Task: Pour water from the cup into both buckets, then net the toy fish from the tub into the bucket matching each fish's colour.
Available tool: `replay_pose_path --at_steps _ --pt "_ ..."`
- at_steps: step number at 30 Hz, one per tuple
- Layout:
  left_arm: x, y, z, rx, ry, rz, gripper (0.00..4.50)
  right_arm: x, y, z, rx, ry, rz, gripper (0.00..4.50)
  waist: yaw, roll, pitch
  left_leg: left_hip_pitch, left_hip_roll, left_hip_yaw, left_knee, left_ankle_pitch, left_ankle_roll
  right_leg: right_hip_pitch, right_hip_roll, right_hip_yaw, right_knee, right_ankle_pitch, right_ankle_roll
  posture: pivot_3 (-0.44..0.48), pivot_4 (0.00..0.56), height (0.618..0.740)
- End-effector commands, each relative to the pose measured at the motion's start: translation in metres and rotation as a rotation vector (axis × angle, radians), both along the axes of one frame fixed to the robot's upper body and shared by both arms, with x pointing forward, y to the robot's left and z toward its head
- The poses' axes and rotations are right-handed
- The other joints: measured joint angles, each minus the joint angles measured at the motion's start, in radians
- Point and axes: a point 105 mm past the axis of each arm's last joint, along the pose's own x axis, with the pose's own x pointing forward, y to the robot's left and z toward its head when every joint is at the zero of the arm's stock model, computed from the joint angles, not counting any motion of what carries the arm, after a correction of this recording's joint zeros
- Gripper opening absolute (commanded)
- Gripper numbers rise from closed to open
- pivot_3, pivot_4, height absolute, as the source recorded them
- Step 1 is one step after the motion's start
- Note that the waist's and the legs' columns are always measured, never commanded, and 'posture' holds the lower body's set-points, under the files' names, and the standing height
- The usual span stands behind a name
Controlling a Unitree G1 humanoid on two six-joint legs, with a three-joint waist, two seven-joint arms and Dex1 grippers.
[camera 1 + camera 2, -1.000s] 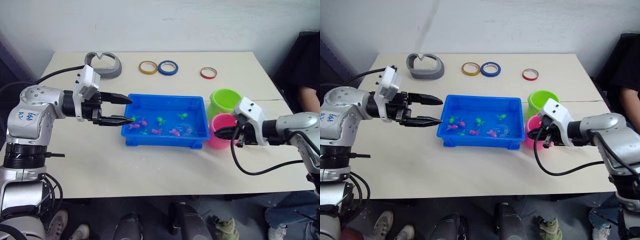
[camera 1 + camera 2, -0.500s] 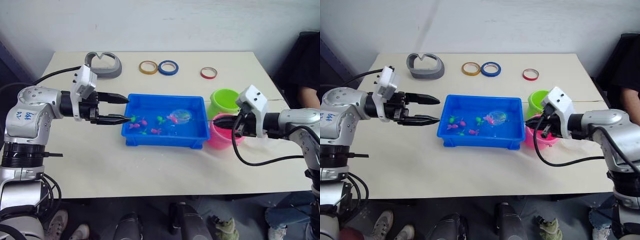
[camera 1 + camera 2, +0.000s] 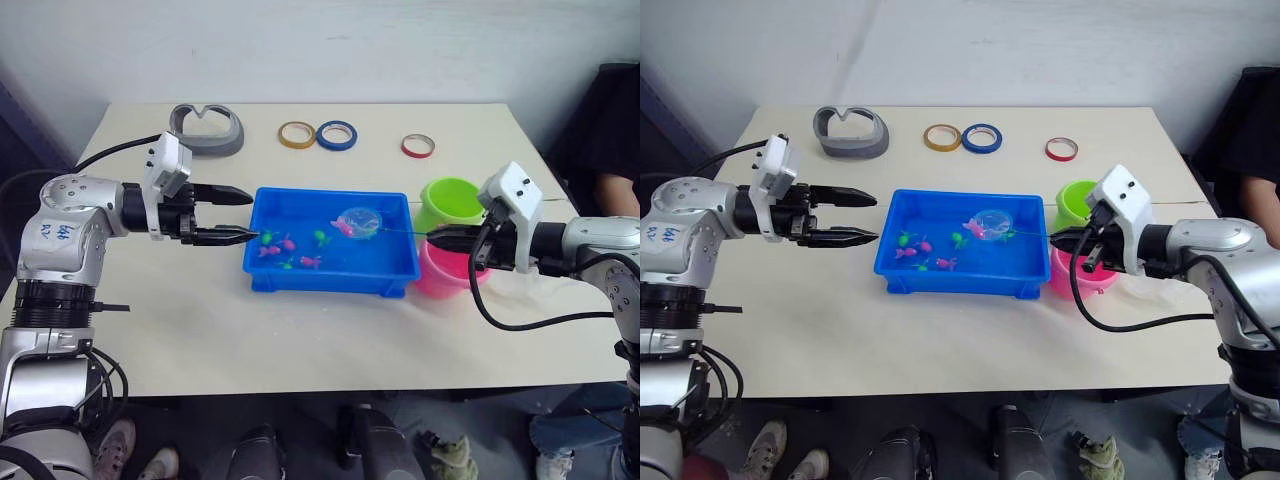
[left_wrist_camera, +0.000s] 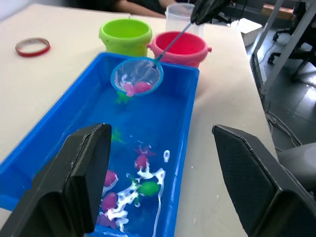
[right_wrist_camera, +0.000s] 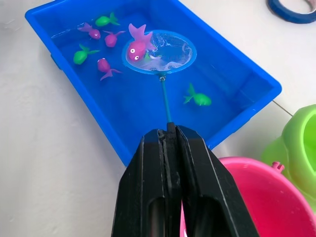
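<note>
One pink fish point(image 5: 137, 47) is riding in the net point(image 5: 159, 52), held above the tub point(image 3: 331, 278) at frame centre.
Right gripper point(image 5: 170, 134) is clamping the net's handle beside the pink bucket point(image 3: 447, 268) and green bucket point(image 3: 449, 201), centre right; left gripper point(image 3: 240, 215), fingers spread apart, is hovering at the tub's left end.

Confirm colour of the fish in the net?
Pink, the fish in the net; clearest in the right wrist view.

Left claw point(image 3: 232, 214) gapes wide, arm level; right claw point(image 5: 168, 134) is clamped tight.
</note>
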Motion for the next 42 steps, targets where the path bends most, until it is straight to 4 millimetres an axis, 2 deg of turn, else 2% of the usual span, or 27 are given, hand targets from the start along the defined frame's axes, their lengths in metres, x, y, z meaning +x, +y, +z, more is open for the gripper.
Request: replay_pose_path --at_steps 1,11,19,28,38,42 --pt "0.007 -0.004 0.005 -0.015 -0.038 -0.008 3.6 -0.009 -0.008 0.022 0.008 -0.109 -0.035 0.0 0.001 0.0 0.0 0.0 0.0 0.0 0.0 0.0 0.0 0.0 0.0 0.0 0.0 0.0 0.0 0.0 0.15 0.727" --pt "0.021 -0.031 0.013 -0.047 -0.042 -0.119 3.6 -0.047 -0.05 0.045 -0.057 -0.188 -0.233 0.0 0.02 0.0 0.0 0.0 -0.001 0.0 0.0 -0.001 0.001 0.0 0.0 -0.002 -0.002 0.001 0.001 0.0 0.15 0.727" --pt "0.03 -0.045 0.014 -0.041 -0.04 -0.171 3.6 -0.076 -0.074 0.036 -0.188 -0.193 -0.369 0.0 0.024 0.0 0.0 0.0 -0.001 0.0 0.0 -0.001 0.002 0.001 0.002 -0.002 -0.003 0.001 0.002 0.0 0.15 0.727" --pt "0.034 -0.05 0.015 -0.029 -0.036 -0.197 3.6 -0.077 -0.092 0.024 -0.416 -0.257 -0.462 0.0 0.022 0.0 0.0 0.0 -0.001 0.001 0.0 -0.002 0.004 0.001 0.002 -0.002 -0.005 0.002 0.004 0.0 0.15 0.727" --pt "0.035 -0.051 0.017 -0.018 -0.033 -0.21 3.6 -0.083 -0.089 0.014 -0.801 -0.362 -0.326 0.0 0.022 0.0 0.0 -0.001 -0.001 0.001 0.0 -0.003 0.004 0.001 0.003 -0.003 -0.007 0.002 0.004 0.0 0.15 0.727" --pt "0.035 -0.052 0.017 -0.015 -0.034 -0.215 3.6 -0.084 -0.083 0.019 -0.952 -0.456 -0.251 0.0 0.021 0.0 0.0 -0.001 -0.001 0.001 0.0 -0.003 0.004 0.001 0.004 -0.002 -0.007 0.003 0.005 0.0 0.15 0.727"
